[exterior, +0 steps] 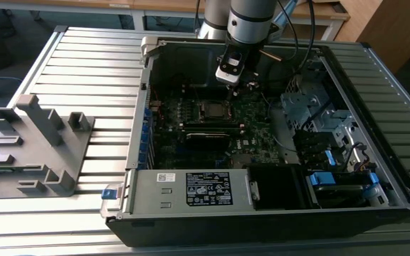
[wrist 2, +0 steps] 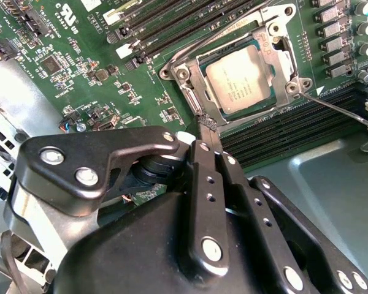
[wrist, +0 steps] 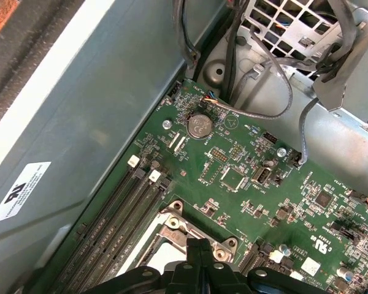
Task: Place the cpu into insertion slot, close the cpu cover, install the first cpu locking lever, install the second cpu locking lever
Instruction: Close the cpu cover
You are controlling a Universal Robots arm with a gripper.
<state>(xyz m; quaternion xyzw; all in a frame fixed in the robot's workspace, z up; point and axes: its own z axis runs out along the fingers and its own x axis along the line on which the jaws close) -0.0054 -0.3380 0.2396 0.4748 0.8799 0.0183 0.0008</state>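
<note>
Second wrist view: the jaws are shut, their 2 black fingers (wrist 2: 202,177) lying pressed side by side with nothing visible between them. Their tips rest at the edge of the cpu cover (wrist 2: 190,86), though I cannot tell whether they actually touch it. Just beyond the tips, the cpu (wrist 2: 245,79) sits flat in its socket, its dull silver face showing through the window of the silvery frame, which lies down around it. A thin metal lever (wrist 2: 340,111) runs out from the socket corner to one side of the jaws and slants away over the black memory slots (wrist 2: 282,131). A 2nd rod (wrist 2: 214,38) runs along the socket edge farthest from the jaws; whether it is hooked down I cannot tell.

In the exterior view the arm (exterior: 251,18) reaches down into an open computer case (exterior: 262,229) lying on a slatted metal desk (exterior: 84,58). The insertion slot (exterior: 212,109) is near the jaws on the green motherboard (exterior: 255,114). The grey power-supply box (exterior: 190,189) and a grey plastic fixture (exterior: 34,144) sit well apart from them.

In the first wrist view a coin cell battery (wrist: 200,125) lies on the board well ahead of the jaws.
</note>
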